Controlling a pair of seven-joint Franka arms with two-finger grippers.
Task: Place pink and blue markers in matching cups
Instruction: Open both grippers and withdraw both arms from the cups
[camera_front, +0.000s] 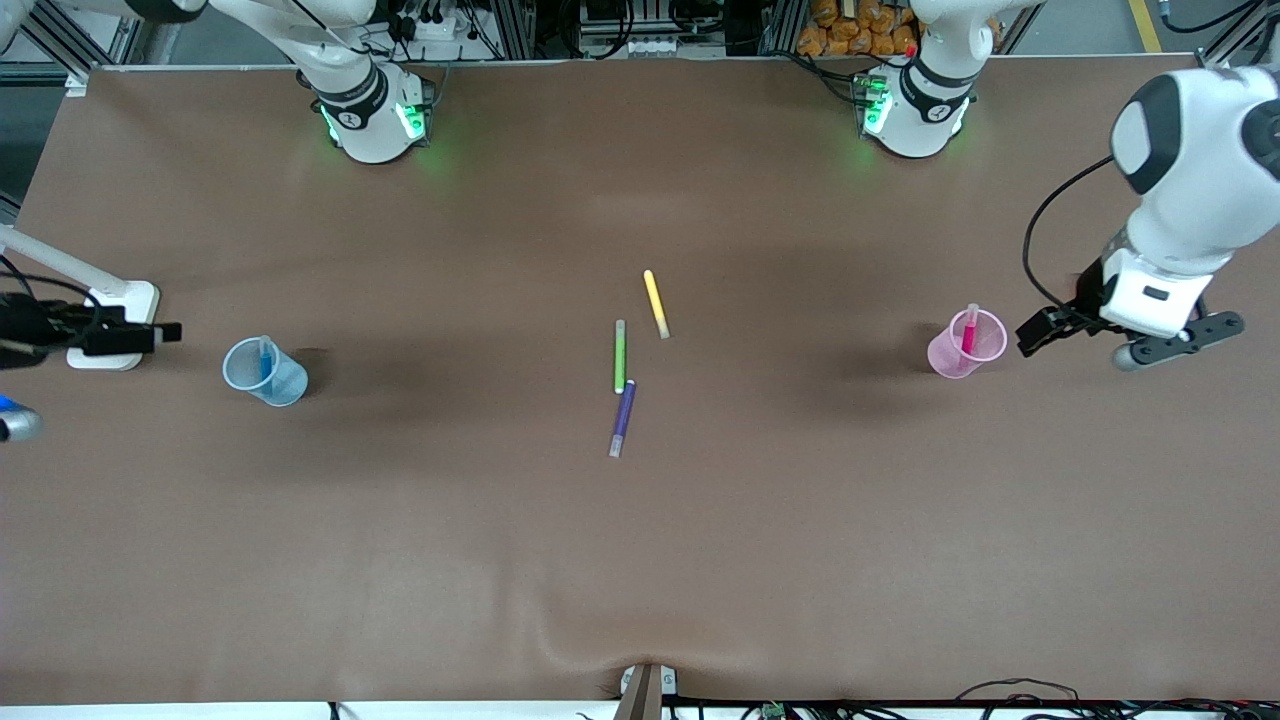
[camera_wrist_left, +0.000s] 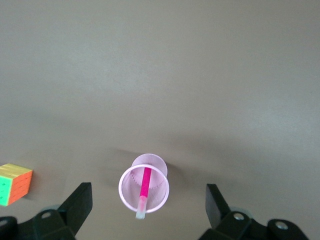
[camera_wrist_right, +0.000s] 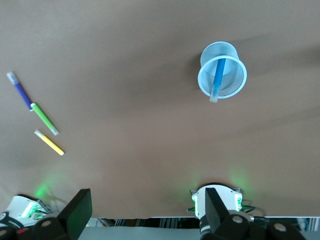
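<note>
The pale pink cup (camera_front: 965, 345) stands toward the left arm's end of the table with the pink marker (camera_front: 969, 330) upright in it, cap end up. The left wrist view shows the cup (camera_wrist_left: 131, 192) and marker (camera_wrist_left: 145, 184) too. My left gripper (camera_front: 1042, 329) (camera_wrist_left: 147, 202) is open and empty, up in the air beside the pink cup. The pale blue cup (camera_front: 266, 372) (camera_wrist_right: 222, 76) stands toward the right arm's end and holds the blue marker (camera_front: 265, 360) (camera_wrist_right: 217, 75). My right gripper (camera_front: 140, 335) (camera_wrist_right: 147, 217) is open and empty at the right arm's end of the table.
A yellow pen (camera_front: 655, 303) (camera_wrist_right: 49, 142), a green pen (camera_front: 619, 357) (camera_wrist_right: 44, 119) and a purple pen (camera_front: 623, 417) (camera_wrist_right: 21, 92) lie at the table's middle. A colourful puzzle cube (camera_wrist_left: 15, 183) sits near the pink cup. A white stand (camera_front: 110, 325) is by the right gripper.
</note>
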